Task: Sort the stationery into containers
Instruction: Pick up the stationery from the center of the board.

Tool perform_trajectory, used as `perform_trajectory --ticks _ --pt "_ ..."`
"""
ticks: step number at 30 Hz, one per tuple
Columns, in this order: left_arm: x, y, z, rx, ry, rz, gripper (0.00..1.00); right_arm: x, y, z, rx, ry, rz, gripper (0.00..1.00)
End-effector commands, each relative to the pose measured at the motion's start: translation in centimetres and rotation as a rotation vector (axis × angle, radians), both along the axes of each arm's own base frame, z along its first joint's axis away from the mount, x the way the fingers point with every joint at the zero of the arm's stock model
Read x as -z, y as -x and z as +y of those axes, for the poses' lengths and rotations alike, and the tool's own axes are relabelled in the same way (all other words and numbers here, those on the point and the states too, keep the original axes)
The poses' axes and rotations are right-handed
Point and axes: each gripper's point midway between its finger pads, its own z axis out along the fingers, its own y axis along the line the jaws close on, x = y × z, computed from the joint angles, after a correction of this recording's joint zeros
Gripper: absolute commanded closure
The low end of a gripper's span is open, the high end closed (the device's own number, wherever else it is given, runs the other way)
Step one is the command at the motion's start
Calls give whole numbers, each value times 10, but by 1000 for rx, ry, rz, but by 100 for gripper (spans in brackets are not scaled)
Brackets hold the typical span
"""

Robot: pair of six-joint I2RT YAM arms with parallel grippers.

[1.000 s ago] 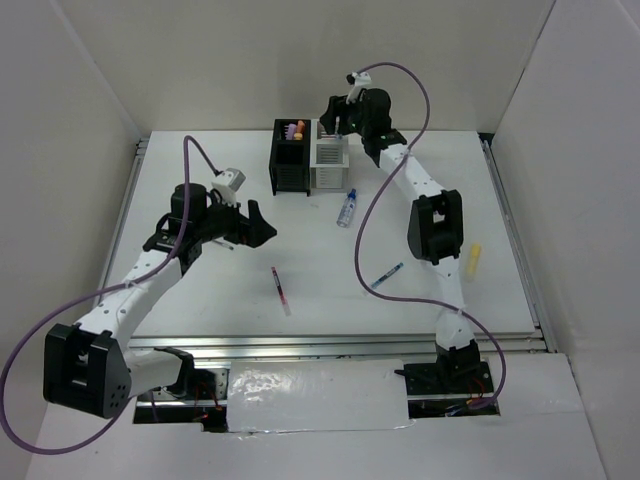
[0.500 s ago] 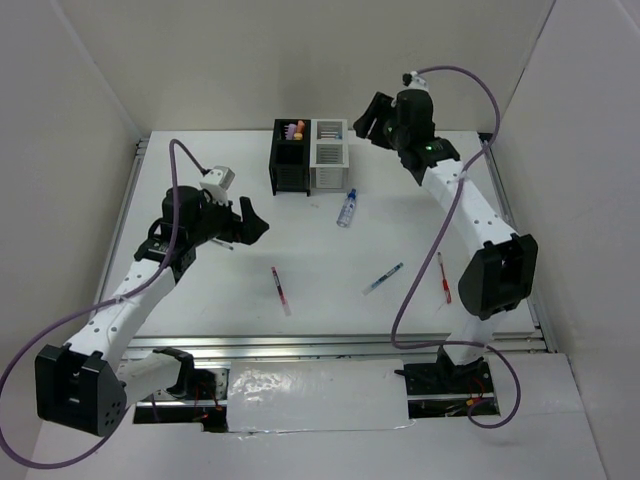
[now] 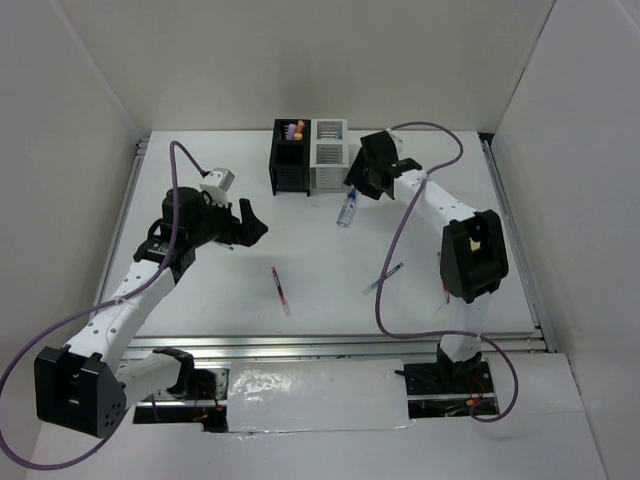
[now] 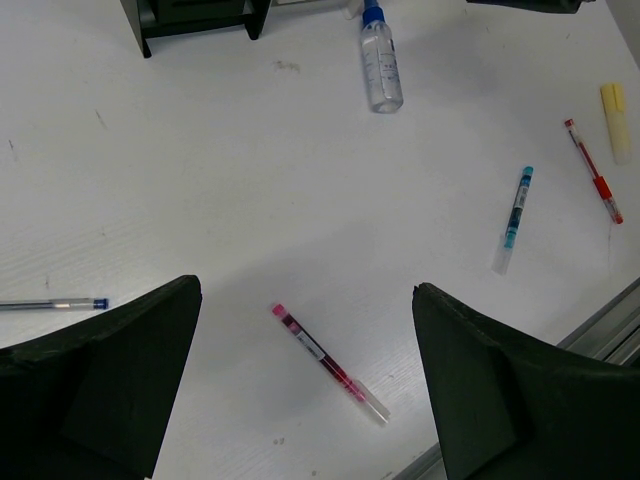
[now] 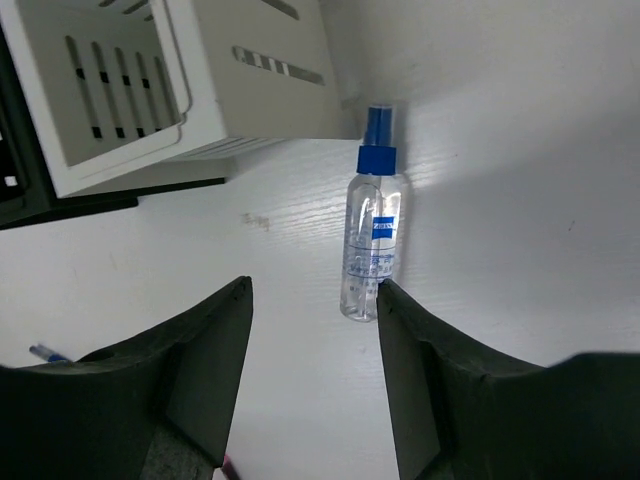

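Observation:
The black container [image 3: 291,165] and the white container [image 3: 330,160] stand joined at the back; pink and orange markers [image 3: 294,128] poke out of the black one. A clear blue-capped tube [image 3: 347,210] [image 5: 372,235] lies in front of the white container [image 5: 190,80]. My right gripper [image 3: 353,183] [image 5: 315,290] hovers open just over it, the tube's base beside its right fingertip, nothing between the jaws. My left gripper [image 3: 255,222] [image 4: 305,290] is wide open above a red pen [image 4: 325,363] [image 3: 280,290]. Both hold nothing.
On the table lie a blue pen [image 4: 514,218] [image 3: 383,279], a second red pen [image 4: 593,172], a yellow marker [image 4: 615,120] and a blue-tipped pen [image 4: 55,304] at the left. The metal rail of the table's near edge [image 3: 340,342] runs along the front.
My right arm left the white container's top, swung up and right, then dropped to the tube with its jaws a little narrower. The left arm shifted slightly left and stays open.

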Motion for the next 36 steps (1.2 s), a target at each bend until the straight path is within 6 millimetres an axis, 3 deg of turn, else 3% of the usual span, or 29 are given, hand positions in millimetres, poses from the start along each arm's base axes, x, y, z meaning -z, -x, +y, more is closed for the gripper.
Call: perform_trajectory --ticks 1,8,23,36 --pt "-4 0 0 -1 7 -20 1 17 -1 -4 81 27 27 41" --pt "-4 -1 3 -7 -2 -14 1 52 -1 -4 123 79 76 46" --pt "2 -2 9 -21 -33 12 1 81 6 6 105 150 114 41" --pt "0 5 10 -13 -41 8 1 99 16 -5 81 222 150 45"
